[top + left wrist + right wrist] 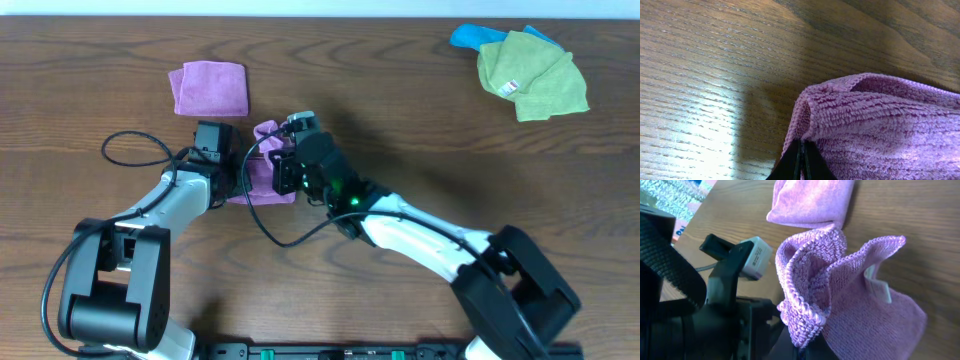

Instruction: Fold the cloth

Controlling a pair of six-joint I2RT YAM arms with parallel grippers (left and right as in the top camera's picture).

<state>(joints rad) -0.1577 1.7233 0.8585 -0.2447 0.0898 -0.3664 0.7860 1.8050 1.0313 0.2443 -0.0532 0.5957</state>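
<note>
From above, the cloth (266, 166) sits bunched up on the table (420, 110), just beside the folded pink square (208, 88).

Left wrist: the left fingers (796, 167) are squeezed tight on its edge.

Right wrist: the right fingers (807, 355) seem to pinch a lifted corner.

I think the folding has only just started.

The left arm (170, 205) rises from its base and slants to the right, with its wrist close beside the other arm's wrist. The left claw (801, 164) has both dark fingers pressed flat together, pinching an edge of the cloth (880, 125). The right arm (430, 235) slants up and to the left, its wrist tipped downward. The right claw (805, 354) shows only at the bottom of its own view, closed beneath a bunched fold of the same cloth
</note>
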